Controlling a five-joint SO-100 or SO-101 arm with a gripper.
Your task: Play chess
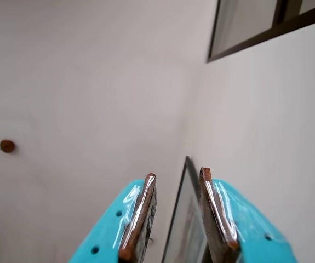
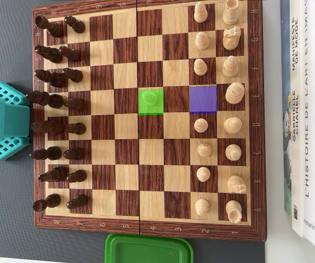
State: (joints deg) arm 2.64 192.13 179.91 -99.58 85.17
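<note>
Chessboard (image 2: 146, 118) lies flat on the table, light pawn (image 2: 152, 98) on the green-marked square, purple square (image 2: 203, 99) empty. Tool (image 1: 176, 178) points up at the wall, jaws slightly apart, holding nothing. Arm base (image 2: 1, 120) sits by the dark pieces. Next move likely needs a straight descent between neighbours, gripping low on the piece.

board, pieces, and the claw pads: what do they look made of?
Chessboard: looks like wood or veneer, grain visible, satin sheen. Light pieces and dark pieces: likely turned wood, pale versus dark stained; could be plastic. Claw in the wrist view: glossy turquoise plastic, probably printed, with reflections; fingers are faced with brown strips, rubber or leather, unclear.
</note>
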